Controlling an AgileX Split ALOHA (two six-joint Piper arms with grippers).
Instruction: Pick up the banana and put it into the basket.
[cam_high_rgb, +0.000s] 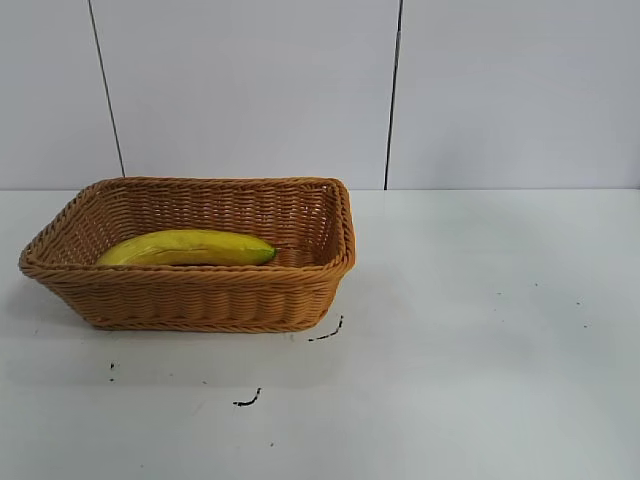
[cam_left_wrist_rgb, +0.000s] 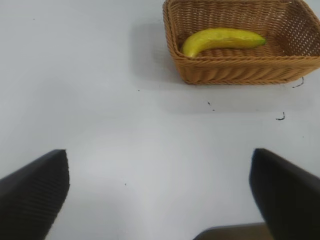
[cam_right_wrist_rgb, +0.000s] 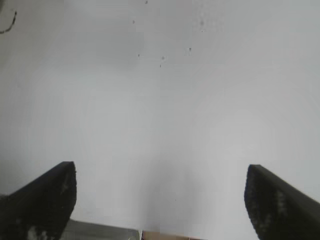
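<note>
Starting nearest the cameras, you find the left gripper with its two dark fingers spread wide apart, nothing between them, hanging over bare white table; the right gripper shows the same condition in its own wrist view, fingers set far apart with only table surface beneath and a few small dark specks farther off. Neither arm appears in the exterior view.

Moving outward in the exterior view, you see short black marks on the tabletop ahead of the basket, one curved mark lying just beside the basket's near right corner.

Beyond these marks stands the basket, a tan-orange woven wicker rectangle with flared sides and braided rim, resting flat on the left half of the table; the banana lies inside it on the basket floor, lengthwise, its greenish tip pointing toward the basket's right end.

Behind the table, a pale panelled wall carries two thin dark vertical seams.
</note>
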